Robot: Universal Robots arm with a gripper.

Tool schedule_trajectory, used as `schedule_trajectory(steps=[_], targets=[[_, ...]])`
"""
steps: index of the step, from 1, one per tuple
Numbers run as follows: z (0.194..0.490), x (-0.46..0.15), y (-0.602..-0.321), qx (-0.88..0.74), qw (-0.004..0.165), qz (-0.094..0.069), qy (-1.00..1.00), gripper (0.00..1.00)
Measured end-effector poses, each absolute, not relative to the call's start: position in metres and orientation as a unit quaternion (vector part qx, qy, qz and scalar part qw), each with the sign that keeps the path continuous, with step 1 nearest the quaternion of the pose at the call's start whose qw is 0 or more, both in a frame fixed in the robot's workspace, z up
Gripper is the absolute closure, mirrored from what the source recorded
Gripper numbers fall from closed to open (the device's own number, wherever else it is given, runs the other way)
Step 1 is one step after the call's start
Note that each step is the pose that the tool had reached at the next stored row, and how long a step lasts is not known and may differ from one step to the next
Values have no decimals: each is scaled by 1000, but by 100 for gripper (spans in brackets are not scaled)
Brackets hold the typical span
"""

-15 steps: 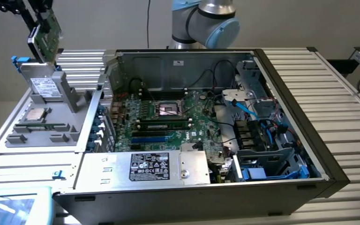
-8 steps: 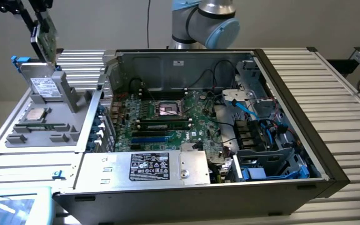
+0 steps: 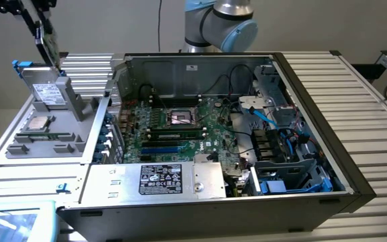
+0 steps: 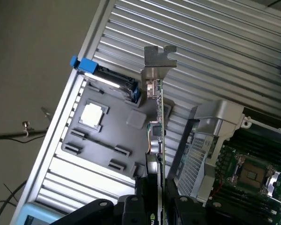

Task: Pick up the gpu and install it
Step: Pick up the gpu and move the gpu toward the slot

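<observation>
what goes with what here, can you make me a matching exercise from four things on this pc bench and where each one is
Things:
1. gpu
2. processor chip
3. silver box with black label
4. light blue cable

Places:
a. lying flat on the grey tray
b. inside the case, along the wall nearest the exterior camera
c. held in the gripper, above the tray
d. inside the case, toward the exterior view's right

Pairs: 1-c, 2-a, 3-b, 4-d

gpu above tray, case on exterior view's right
</observation>
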State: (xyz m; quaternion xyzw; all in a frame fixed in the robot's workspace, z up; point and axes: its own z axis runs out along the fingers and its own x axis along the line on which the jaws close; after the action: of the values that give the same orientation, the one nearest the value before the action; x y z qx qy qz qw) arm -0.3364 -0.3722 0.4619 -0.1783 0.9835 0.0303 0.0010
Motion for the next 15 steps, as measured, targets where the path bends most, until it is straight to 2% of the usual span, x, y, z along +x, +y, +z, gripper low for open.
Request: schedule_trajectory(steps=[15], targets=[[463,-336,-372,-294,-3,30,955,73]])
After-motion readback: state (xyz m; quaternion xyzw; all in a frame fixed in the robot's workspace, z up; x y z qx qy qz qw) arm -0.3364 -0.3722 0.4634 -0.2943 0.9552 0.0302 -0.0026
